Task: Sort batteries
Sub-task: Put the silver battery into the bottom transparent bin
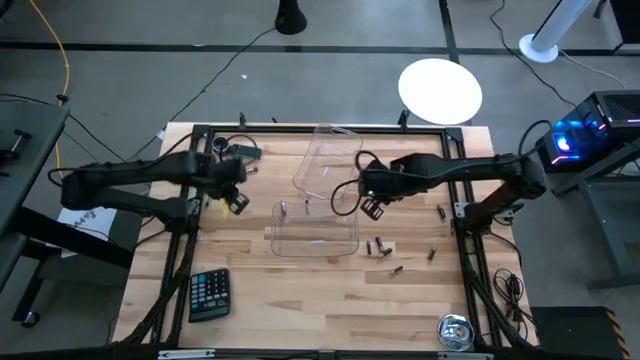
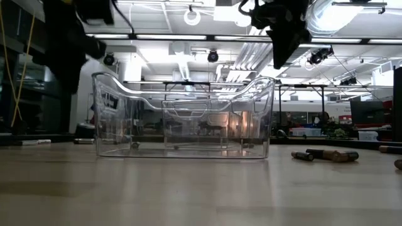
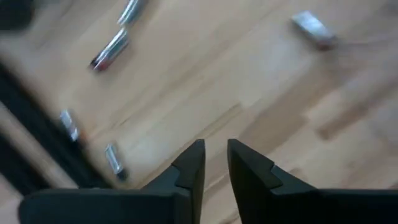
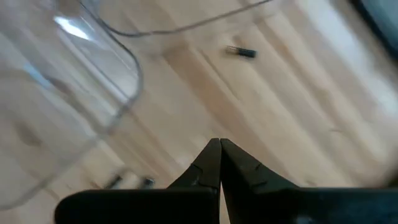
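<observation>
Small dark and silvery batteries lie on their sides on the wooden table: a few right of the trays (image 1: pixel 380 245), (image 1: pixel 432 254), and others under my left gripper (image 3: pixel 109 50), (image 3: pixel 114 158). One or two small pieces lie inside the nearer clear tray (image 1: pixel 283 208). My left gripper (image 1: pixel 236 201) hovers above the table left of the trays, its fingers (image 3: pixel 216 155) a narrow gap apart with nothing between them. My right gripper (image 1: pixel 372 207) hangs by the nearer tray's right rim, its fingers (image 4: pixel 219 144) shut and empty, raised off the table (image 2: pixel 282 37).
Two clear plastic trays stand mid-table, the nearer one (image 1: pixel 315 228) flat, the farther one (image 1: pixel 327 160) turned askew. A calculator (image 1: pixel 208 293) lies near the left front corner and a round tape measure (image 1: pixel 455 331) at the right front. A black frame runs along the table's edges.
</observation>
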You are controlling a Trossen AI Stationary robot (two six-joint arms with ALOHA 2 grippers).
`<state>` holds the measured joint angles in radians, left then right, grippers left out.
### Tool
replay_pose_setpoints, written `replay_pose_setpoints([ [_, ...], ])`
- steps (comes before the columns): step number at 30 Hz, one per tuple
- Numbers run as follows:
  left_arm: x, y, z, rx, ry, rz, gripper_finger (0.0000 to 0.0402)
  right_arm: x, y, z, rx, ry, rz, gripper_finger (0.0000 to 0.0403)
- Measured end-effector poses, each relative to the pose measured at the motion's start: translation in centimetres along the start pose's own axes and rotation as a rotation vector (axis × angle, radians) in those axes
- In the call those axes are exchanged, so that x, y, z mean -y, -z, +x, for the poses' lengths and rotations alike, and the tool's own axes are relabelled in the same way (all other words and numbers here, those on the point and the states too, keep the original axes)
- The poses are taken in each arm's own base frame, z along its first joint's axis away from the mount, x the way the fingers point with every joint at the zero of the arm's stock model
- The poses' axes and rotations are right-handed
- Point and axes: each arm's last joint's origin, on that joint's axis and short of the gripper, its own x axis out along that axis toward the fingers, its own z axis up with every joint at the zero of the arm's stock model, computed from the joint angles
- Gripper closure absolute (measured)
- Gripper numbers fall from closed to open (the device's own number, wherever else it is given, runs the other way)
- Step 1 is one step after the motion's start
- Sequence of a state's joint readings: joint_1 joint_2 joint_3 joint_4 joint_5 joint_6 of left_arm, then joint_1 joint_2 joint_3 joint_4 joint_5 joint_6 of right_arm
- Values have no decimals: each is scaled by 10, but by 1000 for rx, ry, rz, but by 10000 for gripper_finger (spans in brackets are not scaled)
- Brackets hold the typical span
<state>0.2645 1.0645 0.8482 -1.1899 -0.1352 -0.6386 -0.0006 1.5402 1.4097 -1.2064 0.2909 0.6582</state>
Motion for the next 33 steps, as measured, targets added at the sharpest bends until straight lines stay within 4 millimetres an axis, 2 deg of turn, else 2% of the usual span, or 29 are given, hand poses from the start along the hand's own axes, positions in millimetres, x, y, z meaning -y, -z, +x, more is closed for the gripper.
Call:
replay_pose_setpoints([
  [5,-10,-21,27,-172,-57,-6,311,-2,7,18,50,-164,86,403],
  [11,-23,-42,64,-347,-146,24,292,-10,9,34,63,-247,99,403],
  [21,-45,-55,118,-645,-191,51,264,-11,7,34,95,-264,73,403],
  [27,-59,-57,139,-732,-192,5,248,-11,6,34,104,-259,70,403],
  [33,-74,-56,139,-778,-186,-64,244,-12,6,34,108,-258,55,403],
])
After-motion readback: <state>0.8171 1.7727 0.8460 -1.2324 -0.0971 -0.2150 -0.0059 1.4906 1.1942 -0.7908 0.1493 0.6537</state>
